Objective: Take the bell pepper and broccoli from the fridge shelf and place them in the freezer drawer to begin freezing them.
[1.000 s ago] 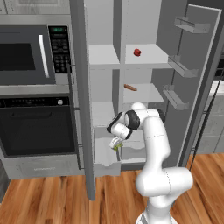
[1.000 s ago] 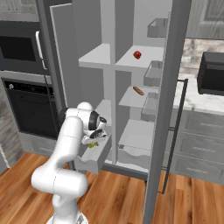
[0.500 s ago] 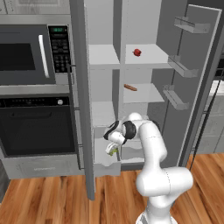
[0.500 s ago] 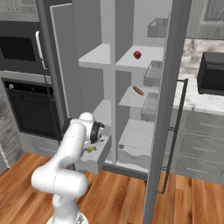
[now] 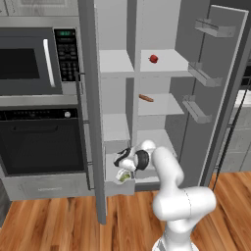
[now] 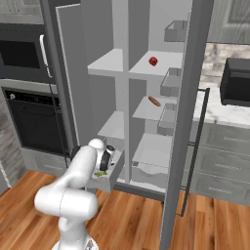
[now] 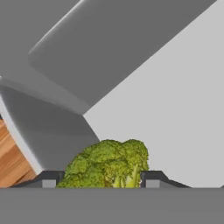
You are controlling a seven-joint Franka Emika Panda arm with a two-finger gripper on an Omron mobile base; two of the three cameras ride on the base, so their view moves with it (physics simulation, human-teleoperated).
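My gripper (image 5: 122, 174) is shut on the yellow-green broccoli (image 5: 124, 177), low over the open freezer drawer (image 5: 119, 188) at the foot of the fridge's narrow column. In the hand view the broccoli (image 7: 108, 165) sits between the two fingertips (image 7: 50, 180), with the drawer's white inside behind it. From the right base view, the gripper (image 6: 104, 169) and broccoli (image 6: 101, 173) hang just inside the drawer (image 6: 108, 181). The red bell pepper (image 5: 153, 59) (image 6: 153, 61) rests on the top fridge shelf (image 5: 169, 69) (image 6: 139, 69).
A brown stick-shaped food (image 5: 146, 98) (image 6: 154, 101) lies on the shelf below the pepper. The open fridge door (image 5: 215, 93) with its bins stands to the right. A microwave (image 5: 34, 59) and oven (image 5: 41, 142) are on the left. A wider drawer (image 6: 152, 172) is beside the freezer drawer.
The arm has carried the broccoli down and to the left, from in front of the lower shelf into the mouth of the freezer drawer. The pepper has not moved.
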